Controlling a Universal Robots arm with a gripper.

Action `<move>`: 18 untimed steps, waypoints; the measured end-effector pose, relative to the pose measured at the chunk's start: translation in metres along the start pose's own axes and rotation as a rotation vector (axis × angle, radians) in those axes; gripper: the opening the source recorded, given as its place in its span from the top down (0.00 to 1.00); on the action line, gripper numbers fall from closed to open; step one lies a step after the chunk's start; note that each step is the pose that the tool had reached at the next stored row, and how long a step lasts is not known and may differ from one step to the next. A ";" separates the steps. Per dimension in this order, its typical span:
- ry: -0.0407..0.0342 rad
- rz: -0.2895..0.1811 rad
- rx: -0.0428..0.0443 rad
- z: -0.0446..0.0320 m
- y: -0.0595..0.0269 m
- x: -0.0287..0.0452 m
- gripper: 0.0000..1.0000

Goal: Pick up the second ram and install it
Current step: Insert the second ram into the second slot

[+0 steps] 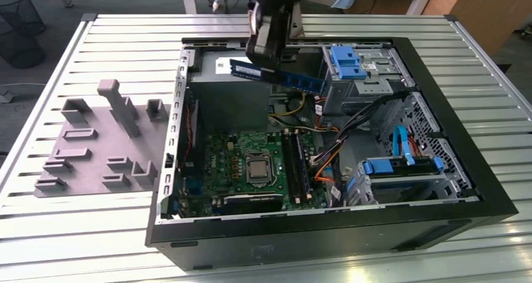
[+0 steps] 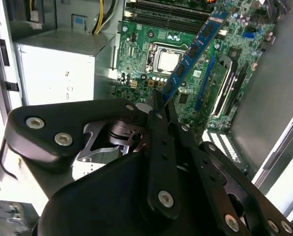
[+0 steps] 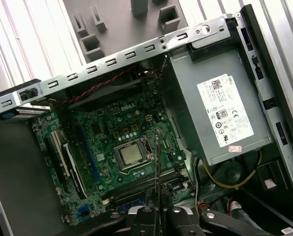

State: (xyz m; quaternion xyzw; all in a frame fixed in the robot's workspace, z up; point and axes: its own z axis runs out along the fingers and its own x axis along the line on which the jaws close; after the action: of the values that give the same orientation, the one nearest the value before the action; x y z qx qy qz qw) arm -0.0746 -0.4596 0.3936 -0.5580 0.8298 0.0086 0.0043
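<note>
Gripper [image 1: 264, 58] clamped near the middle of the second ram [image 1: 291, 78], stick jutting toward the exterior view's left and right, held above the open computer case [image 1: 332, 230], well apart from the memory slots [image 1: 295, 164] on the motherboard [image 1: 241, 164].

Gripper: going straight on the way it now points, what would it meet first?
Probably the motherboard, beside the CPU socket, and the second ram shut in its jaws would touch before the gripper does. Depth is unclear, so the spot is uncertain.
</note>
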 end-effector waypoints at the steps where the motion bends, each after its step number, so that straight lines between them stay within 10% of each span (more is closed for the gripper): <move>1: 0.0001 0.013 0.0003 0.0001 0.0000 0.0000 0.86; 18: 0.0014 0.220 0.0051 0.0019 0.0000 0.0000 0.86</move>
State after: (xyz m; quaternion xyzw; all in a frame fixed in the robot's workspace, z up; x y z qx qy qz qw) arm -0.0746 -0.4596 0.3917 -0.4637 0.8860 0.0065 0.0042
